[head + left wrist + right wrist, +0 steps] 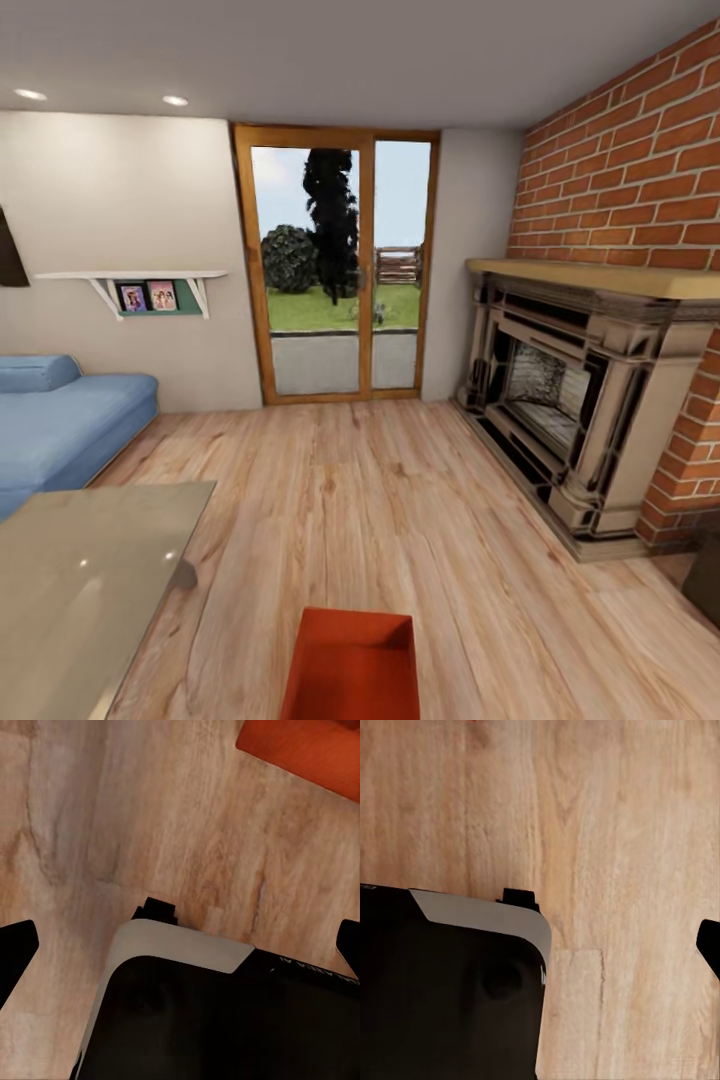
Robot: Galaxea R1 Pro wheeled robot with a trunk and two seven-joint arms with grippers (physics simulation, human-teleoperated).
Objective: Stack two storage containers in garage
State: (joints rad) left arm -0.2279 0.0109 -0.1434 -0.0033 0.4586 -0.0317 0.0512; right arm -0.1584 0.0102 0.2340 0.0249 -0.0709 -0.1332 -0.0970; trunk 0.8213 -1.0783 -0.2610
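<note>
An orange-red storage container (352, 665) sits on the light wood-plank floor (400, 500) at the near edge of the head view, just right of a glass-topped table (80, 590). Its corner (307, 754) shows in the left wrist view. Beyond stand a blue sofa (60, 420), wood-framed glass doors (340, 265) and a brick fireplace (570, 400). The left gripper (180, 945) is spread wide, empty; the right gripper's opening cannot be told.
</note>
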